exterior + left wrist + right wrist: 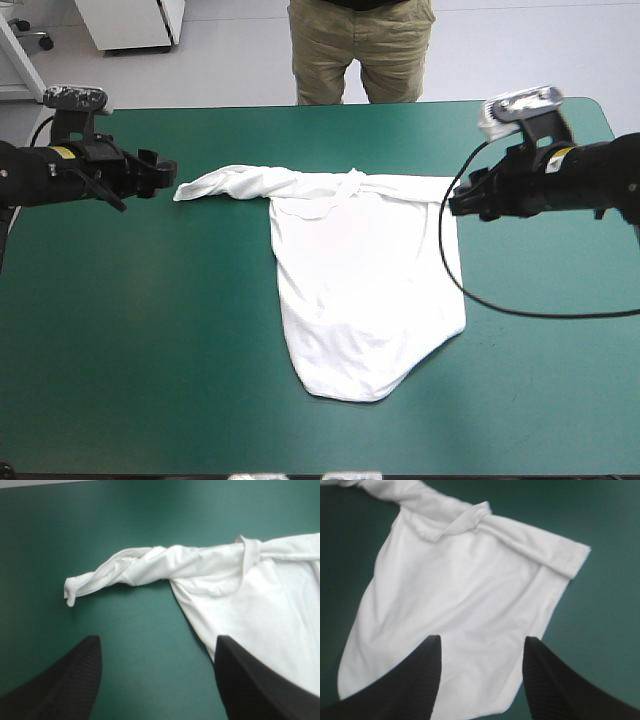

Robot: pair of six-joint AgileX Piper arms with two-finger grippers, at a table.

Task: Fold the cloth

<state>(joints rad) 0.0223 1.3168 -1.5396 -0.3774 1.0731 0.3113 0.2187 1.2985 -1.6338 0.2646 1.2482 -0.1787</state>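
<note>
The T-shirt (365, 290) lies spread on the teal-green surface (140, 350), roughly in the middle, with its shoulders toward the far edge and its rounded hem toward the near one. It is not quite flat. The left sleeve (235, 183) is twisted into a rope that trails toward the left pincer (165, 178), the collar (347, 185) is bunched, and the right sleeve (415, 188) is rolled along the shoulder line. The left pincer hovers just beyond the sleeve's tip, its black fingers well apart and holding nothing. Its wrist view shows the twisted sleeve ahead, with bare cover between. The right pincer (455, 205) is just beside the shirt's right edge near the shoulder, fingers likewise apart and empty, and the shirt's white body fills the view ahead of it. To my eye, the right arm is only passing the shoulder on its way to the shirt's lower right edge, while the left stays back. No fold is made yet, so the job looks barely begun. The roped sleeve probably wants drawing straight first, or it will make a lump inside the fold.
</note>
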